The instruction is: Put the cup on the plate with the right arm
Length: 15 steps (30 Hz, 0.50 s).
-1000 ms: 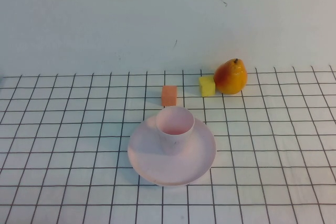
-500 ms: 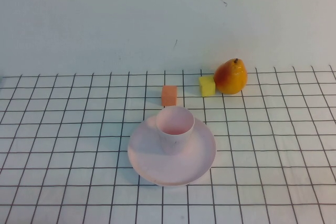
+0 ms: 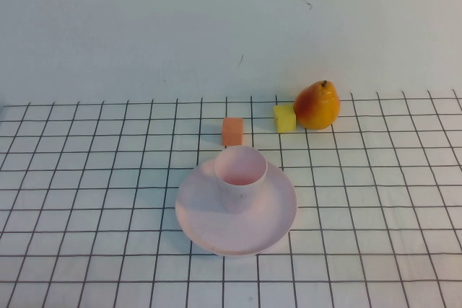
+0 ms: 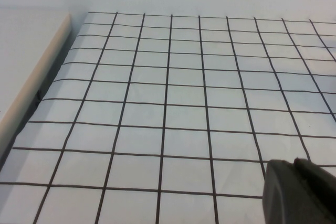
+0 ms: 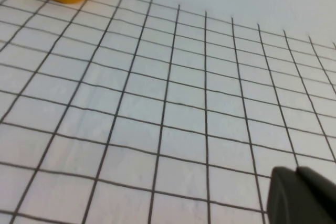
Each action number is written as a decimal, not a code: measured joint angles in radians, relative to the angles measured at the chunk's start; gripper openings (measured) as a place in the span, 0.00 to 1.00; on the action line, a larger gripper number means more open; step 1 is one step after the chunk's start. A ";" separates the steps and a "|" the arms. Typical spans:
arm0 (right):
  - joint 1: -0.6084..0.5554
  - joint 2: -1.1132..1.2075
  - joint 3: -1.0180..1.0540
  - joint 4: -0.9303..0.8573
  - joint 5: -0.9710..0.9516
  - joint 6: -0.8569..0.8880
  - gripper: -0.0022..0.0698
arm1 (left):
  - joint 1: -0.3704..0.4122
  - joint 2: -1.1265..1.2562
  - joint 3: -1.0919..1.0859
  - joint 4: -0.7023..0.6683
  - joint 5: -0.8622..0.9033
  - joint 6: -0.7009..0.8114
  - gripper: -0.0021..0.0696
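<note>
- Cup (image 3: pixel 240 175) upright on plate (image 3: pixel 209 225), set toward the far part of the plate, mouth up, held by nothing.
- Plate flat on gridded cloth (image 3: pixel 375 207), near table centre.
- Orange cube (image 3: pixel 232 131) just beyond plate; yellow cube (image 3: pixel 284 117) touching or just beside pear (image 3: pixel 317 105), further right.
- Right gripper (image 5: pixel 302 195) low over bare cloth, well apart from cup, jaws together, empty.
- Left gripper (image 4: pixel 296 190) above bare cloth near its left edge; jaws together, empty.

high: raised, angled down | wrists: low over grid cloth (image 4: pixel 168 103) | shared: pear (image 3: pixel 317 105)
</note>
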 joint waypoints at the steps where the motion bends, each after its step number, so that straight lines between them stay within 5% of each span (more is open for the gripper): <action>1: -0.013 0.000 0.000 -0.005 0.002 0.016 0.03 | 0.000 0.000 0.000 0.000 0.000 0.000 0.03; 15: -0.062 0.000 0.000 -0.013 0.004 0.103 0.03 | 0.000 0.000 0.000 0.000 0.000 0.000 0.03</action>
